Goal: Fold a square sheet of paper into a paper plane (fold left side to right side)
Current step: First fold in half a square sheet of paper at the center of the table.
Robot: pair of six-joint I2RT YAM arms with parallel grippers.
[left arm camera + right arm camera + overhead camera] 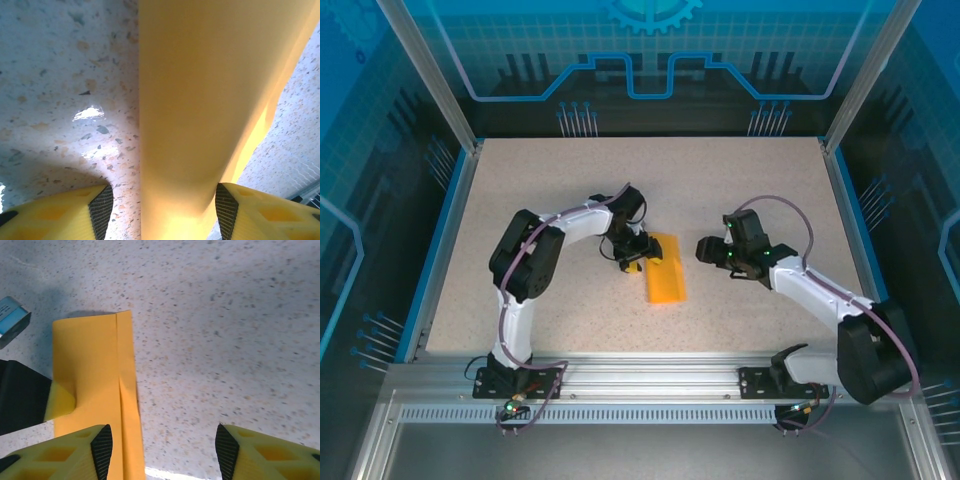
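While the square sheet of paper [666, 268] lies mid-table in the view from above, it is already a narrow orange rectangle. I'd judge the left-over-right fold is made and its crease is being set. Its long axis runs away from the arm bases, the near end leaning a little to the right. Both ends are square, so it has no nose to point yet. The left gripper [632, 255] sits at its far left edge. The right gripper [706, 248] hangs just beside its right edge, apart from it, over the speckled table [520, 190].

From the left wrist, the paper runs straight out between the fingers, which stand apart around it. One pad is clear of the sheet, so nothing is pinched. Whether the gripper bears down on the paper, I cannot tell.

From the right wrist, the jaws are spread wide with nothing between them. The sheet lies off to their left, a fold line running along its length, with a yellow fingertip [62, 401] of the other arm resting on it. Next, I'd guess, one arm must pin the sheet while the other lifts a thin edge.
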